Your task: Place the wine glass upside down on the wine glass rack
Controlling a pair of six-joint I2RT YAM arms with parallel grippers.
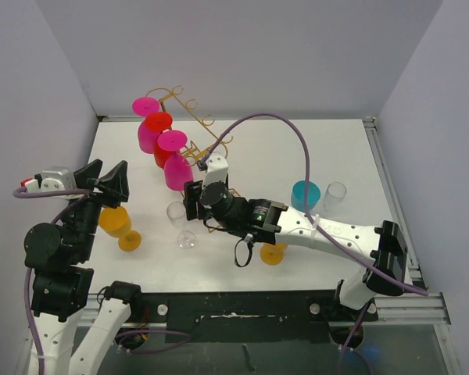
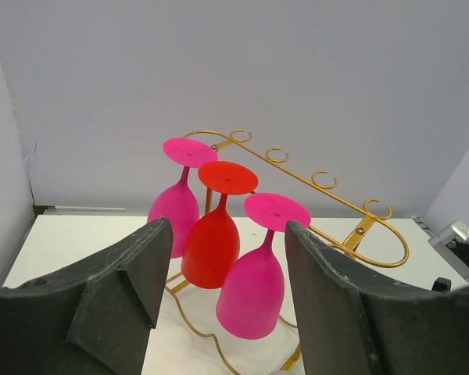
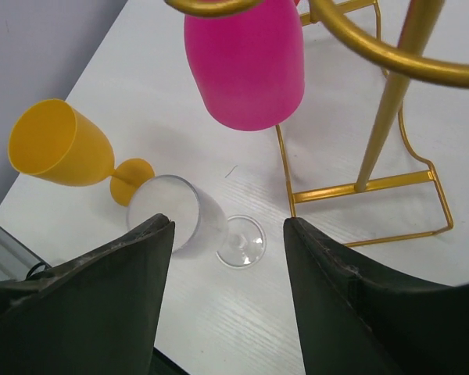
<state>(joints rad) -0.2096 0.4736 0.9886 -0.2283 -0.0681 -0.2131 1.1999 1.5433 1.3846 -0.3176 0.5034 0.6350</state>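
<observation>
1. The step in hand, as I judge it, is picking up the clear wine glass (image 3: 172, 211). It seems to stand upright on the worktop (image 3: 227, 328), just below my right fingers (image 3: 109, 305).
2. To do this well, I should come down over the bowl, not the thin stem. The two fingers should go either side of the bowl's widest part and close gently, because a clear, smooth wall is likely to slip or roll.
3. A yellow glass (image 3: 59, 144) stands upright just beside the clear one, its foot almost at the clear rim. I should stay off it on the way down.
4. The rack stands at the back left of the worktop and already holds two pink glasses and a red glass (image 2: 213, 246), all upside down. The nearest pink glass (image 3: 246, 62) hangs just above my right fingers' view, so lifting straight up risks a knock. Moving away from the rack before rising looks safer.
5. My right fingers are spread wide with the clear glass's foot in view between them. They hold nothing and touch nothing.
6. My left fingers (image 2: 117, 289) are also spread apart and empty. They point at the hanging glasses from the left, well off the rack.
</observation>
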